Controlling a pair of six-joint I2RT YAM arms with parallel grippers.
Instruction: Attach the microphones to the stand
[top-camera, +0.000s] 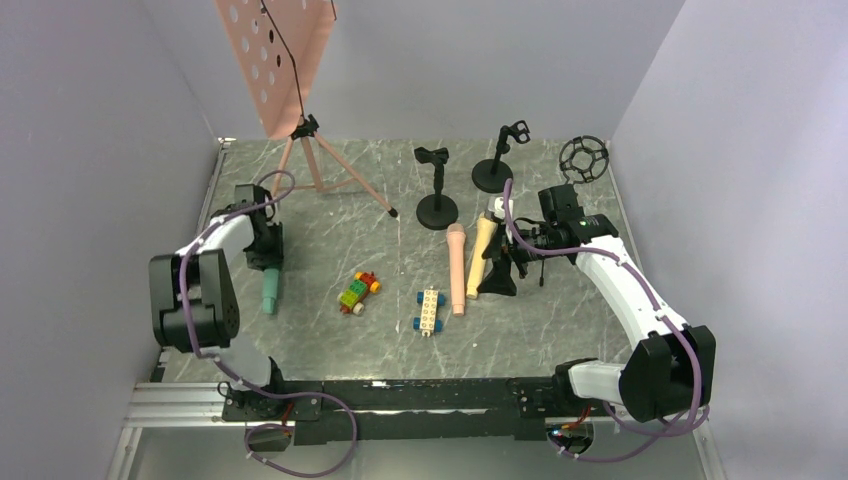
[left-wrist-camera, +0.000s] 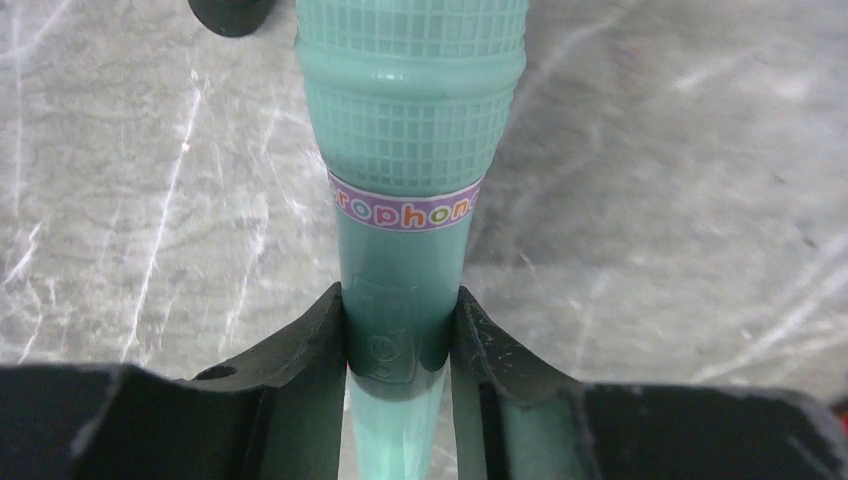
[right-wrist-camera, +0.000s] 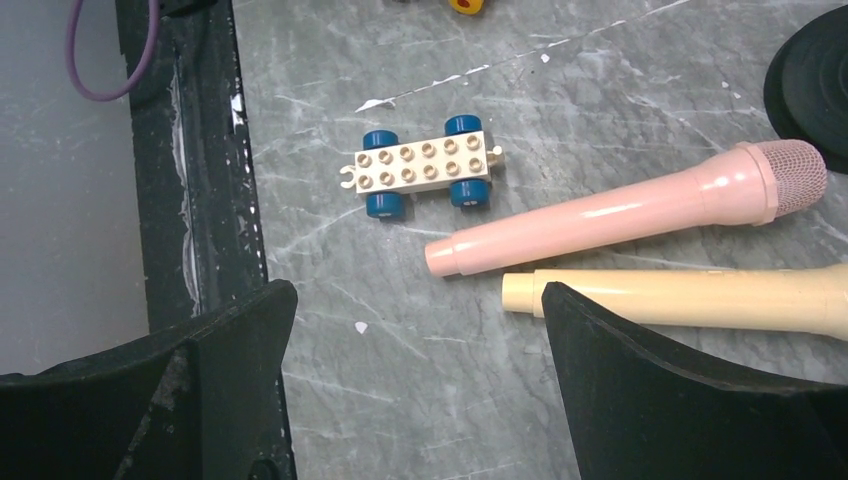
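Overhead view of a grey marbled bench (top-camera: 330, 240) with two robot arms at its near edge. On the left side, the left claw (top-camera: 268, 262) is clenched on the slim handle of the mint green microphone (top-camera: 270, 297). The wrist view shows the left claw (left-wrist-camera: 398, 345) with one dark finger pressed against each side of the mint green microphone (left-wrist-camera: 410, 120), just below its printed band. Its long axis runs straight out between the fingers. The mesh head points away from the wrist, towards the far edge of the bench. It seems to lie on the bench, though whether it has lifted clear is hard to tell.

The two black microphone stands (top-camera: 436, 185) are upright well to the right and farther back, so the coming move likely carries the microphone across and turns it towards a clip.

The right claw (top-camera: 500, 270) is released, its jaws spread wide above the tan-yellow microphone (top-camera: 482, 250). The pink microphone (top-camera: 456, 268) lies just beside that one, nearly parallel. This arm is much nearer the stands.
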